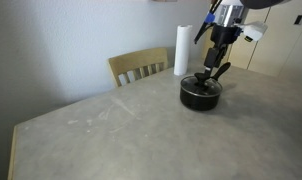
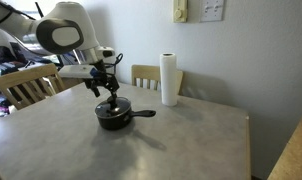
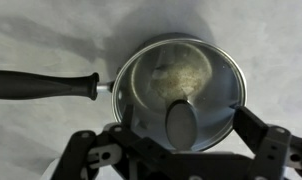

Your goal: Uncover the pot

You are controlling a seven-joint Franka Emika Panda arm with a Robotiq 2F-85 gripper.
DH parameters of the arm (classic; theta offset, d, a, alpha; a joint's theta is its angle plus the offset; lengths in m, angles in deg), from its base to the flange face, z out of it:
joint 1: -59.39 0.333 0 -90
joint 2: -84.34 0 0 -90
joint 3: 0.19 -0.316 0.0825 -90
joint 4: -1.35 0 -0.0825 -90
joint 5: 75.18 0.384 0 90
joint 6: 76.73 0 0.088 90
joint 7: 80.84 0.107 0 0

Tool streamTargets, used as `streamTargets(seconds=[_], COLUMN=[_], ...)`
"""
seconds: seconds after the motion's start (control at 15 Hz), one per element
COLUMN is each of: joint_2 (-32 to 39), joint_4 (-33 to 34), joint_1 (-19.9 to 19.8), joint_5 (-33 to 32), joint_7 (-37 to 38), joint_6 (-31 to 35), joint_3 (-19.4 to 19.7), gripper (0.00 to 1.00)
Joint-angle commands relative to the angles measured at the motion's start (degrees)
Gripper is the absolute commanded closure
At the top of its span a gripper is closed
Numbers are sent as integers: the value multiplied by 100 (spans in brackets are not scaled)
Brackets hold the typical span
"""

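Far left in an exterior view, the white Panda arm [image 2: 63, 35] reaches in over a wooden chair [image 2: 21, 85]. Its gripper [image 2: 111, 90] hangs straight above the pot [image 2: 113, 120], which sits left of centre on the grey table [image 2: 201, 140]. The pot's handle [image 2: 143, 113] points right. Further right, at the far edge, there is a second chair [image 2: 146, 75], then a paper-towel roll [image 2: 170, 78].

In the wrist view the handle runs off to the left. The glass lid [image 3: 166, 75] is still seated flat on the pot, with its metal rim all round. The dark knob [image 3: 181, 125] lies between the two fingers [image 3: 271, 150]. The fingers are spread wide, one on each side of the knob, and are not clamped on anything. I can't tell whether the pads touch the knob.

Progress: the approach and alignment look done. The grasp isn't made and the lid isn't lifted, so the pot is not yet uncovered. What's left, as I judge it, is to close on the knob, raise the lid clear, and set it down on bare table away from the pot.
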State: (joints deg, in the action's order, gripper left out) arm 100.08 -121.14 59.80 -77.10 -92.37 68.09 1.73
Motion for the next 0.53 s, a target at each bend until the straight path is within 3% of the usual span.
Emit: streamTargets(seconds=[0.0, 0.47], joint_2=[303, 903], joint_4=[239, 829], joint_1=[-156, -175], joint_5=[96, 114], joint_7=[24, 22], joint_6=[9, -76], joint_3=[-96, -171], gripper=[0, 0])
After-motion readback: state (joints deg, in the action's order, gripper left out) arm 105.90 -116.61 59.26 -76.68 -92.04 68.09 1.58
